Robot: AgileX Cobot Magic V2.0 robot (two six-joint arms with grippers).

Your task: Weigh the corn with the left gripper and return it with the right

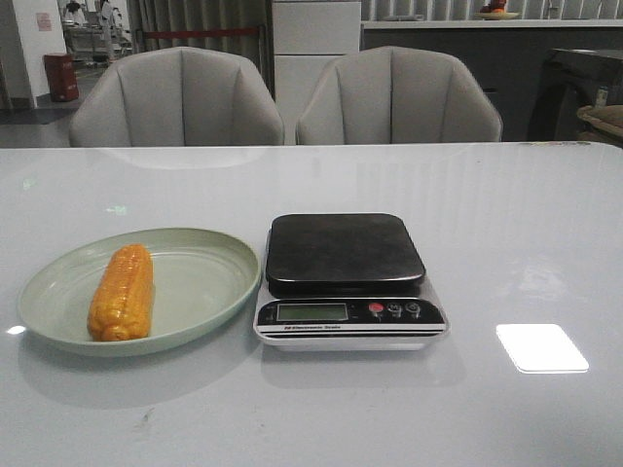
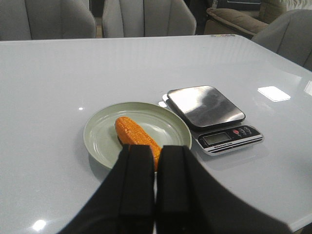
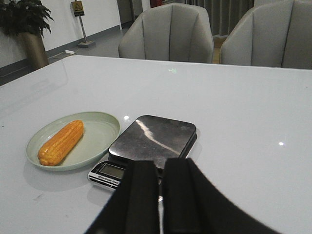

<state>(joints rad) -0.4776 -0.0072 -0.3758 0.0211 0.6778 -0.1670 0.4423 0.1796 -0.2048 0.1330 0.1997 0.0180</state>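
The front view looks forward, low over the worktop (image 1: 506, 224), toward two chairs (image 1: 175, 97) at 12 o'clock. Each wrist view looks obliquely down past its own partly open fingers (image 2: 138, 180), raised and set back. All three views share the plate (image 1: 209, 292), corn (image 1: 122, 292) and scale (image 1: 346, 277).

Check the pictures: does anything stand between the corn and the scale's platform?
Nothing tall does. The corn lies on the plate, and the scale sits right beside the plate with its platform bare. Only the plate's low rim lies between.
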